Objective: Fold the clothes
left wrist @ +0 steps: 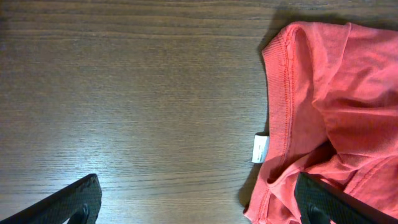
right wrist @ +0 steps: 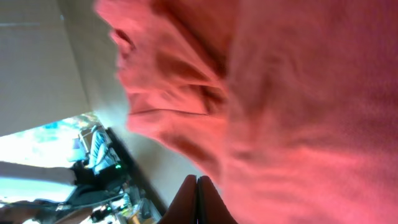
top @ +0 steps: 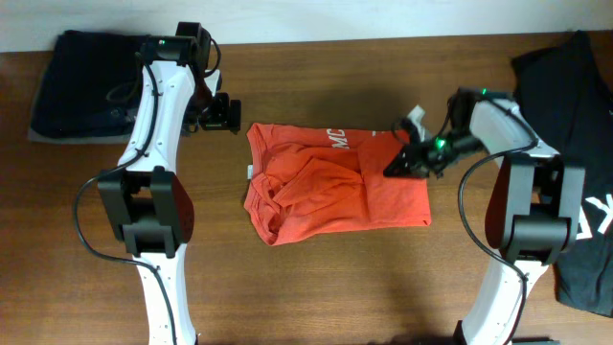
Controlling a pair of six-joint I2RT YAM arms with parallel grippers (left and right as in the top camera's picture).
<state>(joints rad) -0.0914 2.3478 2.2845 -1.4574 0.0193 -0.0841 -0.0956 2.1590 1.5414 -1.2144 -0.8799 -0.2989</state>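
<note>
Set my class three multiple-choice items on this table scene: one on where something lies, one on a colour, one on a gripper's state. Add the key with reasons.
1. Where does the black T-shirt lie?
A. on the robot's left
B. at the table's end on the robot's right
C. on the dark folded pile

2. What colour is the partly folded T-shirt?
A. red-orange
B. green
C. grey

3. How is the left gripper?
A. shut on the collar
B. shut on nothing
C. open

Key:
1 B, the overhead view shows it beyond the right arm.
2 A, all three views show that colour.
3 C, its fingers stand wide apart over bare wood beside the collar.
</note>
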